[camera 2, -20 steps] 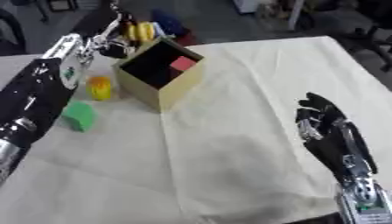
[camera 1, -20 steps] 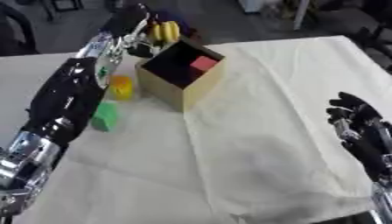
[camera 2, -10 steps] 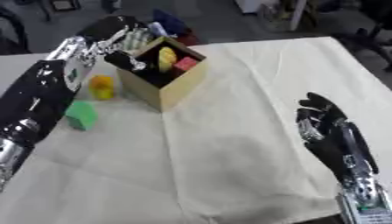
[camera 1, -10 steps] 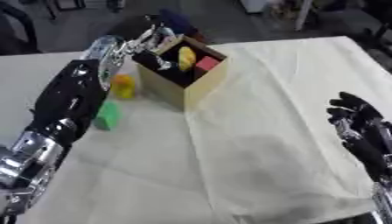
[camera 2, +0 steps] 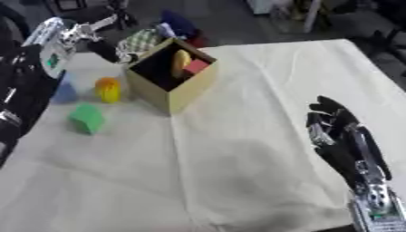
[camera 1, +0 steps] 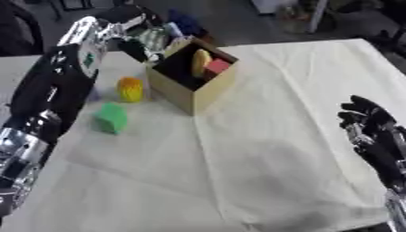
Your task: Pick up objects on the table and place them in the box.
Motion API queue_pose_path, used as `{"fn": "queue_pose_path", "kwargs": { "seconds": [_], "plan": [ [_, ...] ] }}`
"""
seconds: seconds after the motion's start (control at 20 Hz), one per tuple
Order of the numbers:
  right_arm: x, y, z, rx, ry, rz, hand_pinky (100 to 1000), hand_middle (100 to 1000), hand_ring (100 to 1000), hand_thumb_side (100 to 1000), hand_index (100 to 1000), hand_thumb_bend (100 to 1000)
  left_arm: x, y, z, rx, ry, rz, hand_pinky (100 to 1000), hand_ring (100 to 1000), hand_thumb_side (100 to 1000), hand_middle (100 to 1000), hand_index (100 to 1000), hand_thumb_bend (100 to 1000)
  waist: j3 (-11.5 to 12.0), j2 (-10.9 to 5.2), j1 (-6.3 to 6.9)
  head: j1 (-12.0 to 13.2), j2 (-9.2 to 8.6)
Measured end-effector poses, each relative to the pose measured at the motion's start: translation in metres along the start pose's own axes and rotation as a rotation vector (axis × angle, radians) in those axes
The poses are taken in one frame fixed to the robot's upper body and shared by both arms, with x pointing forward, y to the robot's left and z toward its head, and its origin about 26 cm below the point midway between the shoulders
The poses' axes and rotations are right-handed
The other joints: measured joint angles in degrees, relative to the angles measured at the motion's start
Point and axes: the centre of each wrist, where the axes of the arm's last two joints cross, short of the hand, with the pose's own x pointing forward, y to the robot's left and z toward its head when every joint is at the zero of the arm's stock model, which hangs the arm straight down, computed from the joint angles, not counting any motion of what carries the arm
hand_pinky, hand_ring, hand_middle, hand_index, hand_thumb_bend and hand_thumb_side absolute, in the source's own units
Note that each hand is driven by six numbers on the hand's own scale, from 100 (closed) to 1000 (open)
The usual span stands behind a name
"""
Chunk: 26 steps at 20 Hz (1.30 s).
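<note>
Two objects sit in the box (camera 1: 194,79). Left robot hand (camera 2: 111,47), open and empty beside it, could tip the box when reaching for the orange piece (camera 1: 129,89).

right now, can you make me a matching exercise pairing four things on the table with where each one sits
Things:
1. red block
2. green block
3. orange-yellow piece
4. right hand

Places:
a. open, near the table's right edge
b. inside the box
c. on the cloth, just left of the box
d. on the cloth, nearer the camera than the orange-yellow piece

Pairs: 1-b, 2-d, 3-c, 4-a
</note>
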Motion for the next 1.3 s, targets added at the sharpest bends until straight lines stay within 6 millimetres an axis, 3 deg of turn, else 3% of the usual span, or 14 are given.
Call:
{"fn": "queue_pose_path", "kwargs": {
  "seconds": [0.35,0.8,0.85,1.0,1.05,1.1,1.15,1.3],
  "plan": [
    [-0.001,0.000,0.000,0.000,0.003,0.000,784,781,801,451,898,100,-0.015,-0.025,-0.003,-0.202,0.092,-0.015,754,737,323,769,883,546,0.06,0.00,0.00,-0.17,0.00],
    [-0.001,0.000,0.000,-0.001,0.003,0.000,784,781,801,452,898,100,-0.018,-0.049,-0.007,-0.270,0.177,-0.103,724,705,169,763,864,560,-0.12,0.06,-0.01,-0.15,0.00],
    [-0.001,0.000,0.000,-0.001,0.003,0.000,784,781,801,452,898,100,-0.018,-0.053,-0.008,-0.263,0.187,-0.111,693,668,114,730,838,529,-0.12,0.06,-0.01,-0.15,0.00],
    [-0.001,0.000,0.000,-0.001,0.004,0.000,784,781,801,451,898,100,-0.018,-0.066,-0.009,-0.213,0.207,-0.122,613,565,109,601,746,387,-0.16,0.06,-0.01,-0.15,0.00],
    [-0.001,0.000,0.000,-0.001,0.003,0.000,784,781,801,477,898,100,-0.019,-0.069,-0.009,-0.190,0.210,-0.122,571,522,109,601,746,387,-0.16,0.06,-0.01,-0.15,0.00],
    [-0.001,0.000,0.000,-0.001,0.003,0.000,784,781,801,450,898,100,-0.019,-0.072,-0.009,-0.169,0.211,-0.122,528,476,112,490,649,264,-0.17,0.06,-0.01,-0.15,0.00],
    [-0.001,0.000,0.000,-0.002,0.003,0.000,784,781,801,451,898,100,-0.019,-0.073,-0.009,-0.146,0.211,-0.121,502,454,119,464,622,216,-0.17,0.06,-0.02,-0.14,0.00],
    [-0.001,0.000,0.000,-0.003,0.003,0.000,784,781,801,451,898,100,-0.019,-0.069,-0.008,-0.081,0.187,-0.082,476,424,124,429,592,186,-0.15,0.06,-0.02,-0.08,0.00]
  ]
}}
